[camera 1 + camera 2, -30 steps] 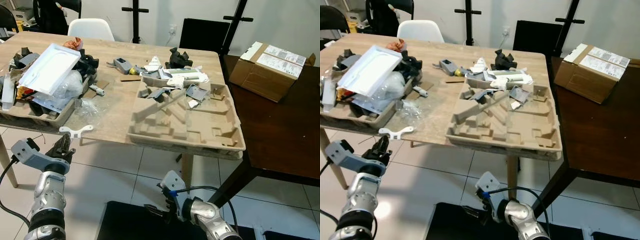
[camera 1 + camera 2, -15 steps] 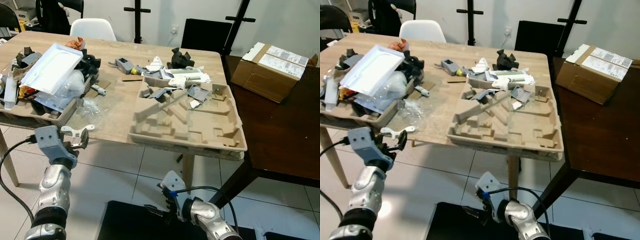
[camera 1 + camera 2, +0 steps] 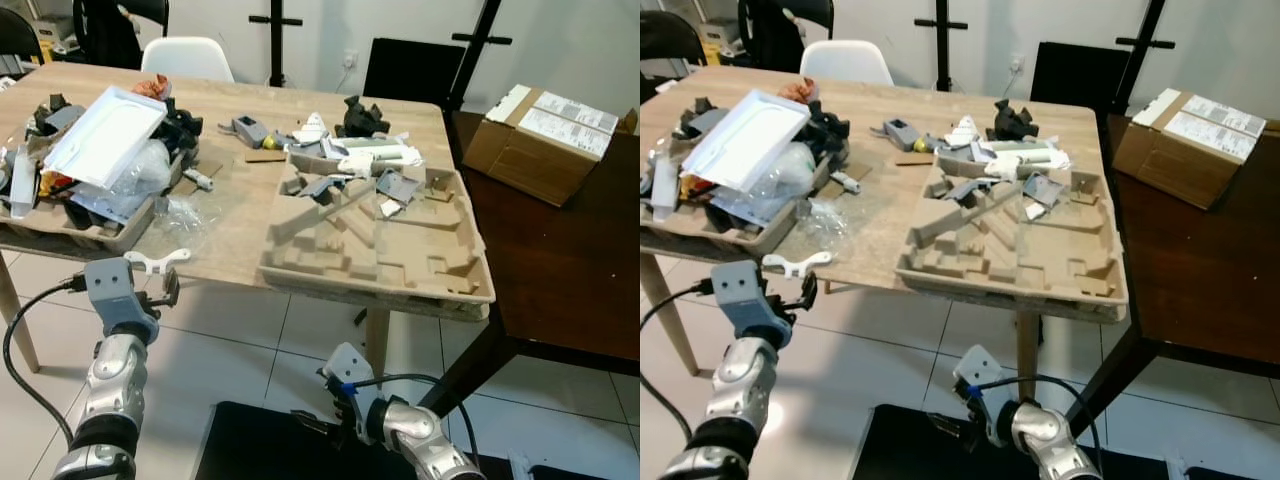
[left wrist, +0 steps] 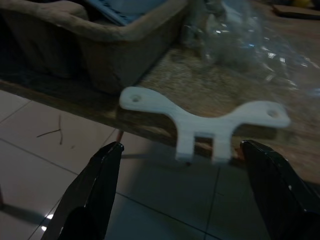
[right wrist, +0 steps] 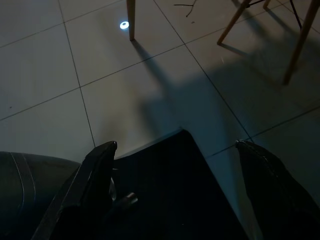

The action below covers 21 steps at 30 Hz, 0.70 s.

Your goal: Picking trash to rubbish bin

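With its fingers spread wide, the left claw faced the white plastic bracket overhanging the tabletop edge, a piece that looked light, stiff and thin, best pinched across its narrow central bridge, while the right claw, also spread, hung idle above the floor.

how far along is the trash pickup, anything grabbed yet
Nothing looks binned or grabbed yet. The left tool is open, lined up on the white plastic bracket overhanging the table edge. The right tool hangs open over the floor. Both cardboard trays of scrap remain.
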Motion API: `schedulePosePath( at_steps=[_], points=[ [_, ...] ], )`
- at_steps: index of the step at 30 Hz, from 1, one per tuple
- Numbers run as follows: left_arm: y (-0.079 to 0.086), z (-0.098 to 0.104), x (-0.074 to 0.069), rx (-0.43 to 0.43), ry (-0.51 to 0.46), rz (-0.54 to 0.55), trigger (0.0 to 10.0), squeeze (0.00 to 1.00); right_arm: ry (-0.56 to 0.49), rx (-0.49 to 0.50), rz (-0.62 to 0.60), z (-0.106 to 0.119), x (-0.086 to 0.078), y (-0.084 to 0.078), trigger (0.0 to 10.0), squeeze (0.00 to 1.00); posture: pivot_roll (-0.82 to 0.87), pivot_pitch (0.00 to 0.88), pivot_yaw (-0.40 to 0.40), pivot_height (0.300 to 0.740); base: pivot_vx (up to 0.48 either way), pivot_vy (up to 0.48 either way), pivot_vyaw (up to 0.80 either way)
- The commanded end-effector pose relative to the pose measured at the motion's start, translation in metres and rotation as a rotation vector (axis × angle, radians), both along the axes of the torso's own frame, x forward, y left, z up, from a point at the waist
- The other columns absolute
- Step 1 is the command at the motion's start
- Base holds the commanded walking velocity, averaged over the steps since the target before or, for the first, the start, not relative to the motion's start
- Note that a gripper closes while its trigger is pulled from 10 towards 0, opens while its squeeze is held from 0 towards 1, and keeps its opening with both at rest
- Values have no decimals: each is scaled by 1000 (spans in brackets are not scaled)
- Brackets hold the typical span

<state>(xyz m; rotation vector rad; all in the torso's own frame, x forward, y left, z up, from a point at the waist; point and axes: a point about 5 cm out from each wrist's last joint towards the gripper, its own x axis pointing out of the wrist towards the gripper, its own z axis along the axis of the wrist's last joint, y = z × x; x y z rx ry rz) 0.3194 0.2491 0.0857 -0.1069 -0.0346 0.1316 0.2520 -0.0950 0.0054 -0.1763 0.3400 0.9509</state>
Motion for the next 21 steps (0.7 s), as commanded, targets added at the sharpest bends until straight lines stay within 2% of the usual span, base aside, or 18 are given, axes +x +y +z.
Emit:
schedulePosePath(
  at_steps=[1,6,13,21],
  points=[
    [7,-8,-4,3,49,18,10000,0,2,-1,-5,-1,-2,0,10000,0,-2,129,-4,740,0,0,0],
    [-3,1,5,35,23,-52,10000,0,-4,5,-3,1,0,4,10000,0,-1,132,1,740,0,0,0],
    [-12,2,12,91,46,-113,10000,0,-8,11,-5,1,-1,6,10000,0,-7,140,4,740,0,0,0],
    [-10,1,15,137,98,-113,10000,0,-6,10,-8,1,-2,5,10000,0,-11,144,7,740,0,0,0]
  ],
)
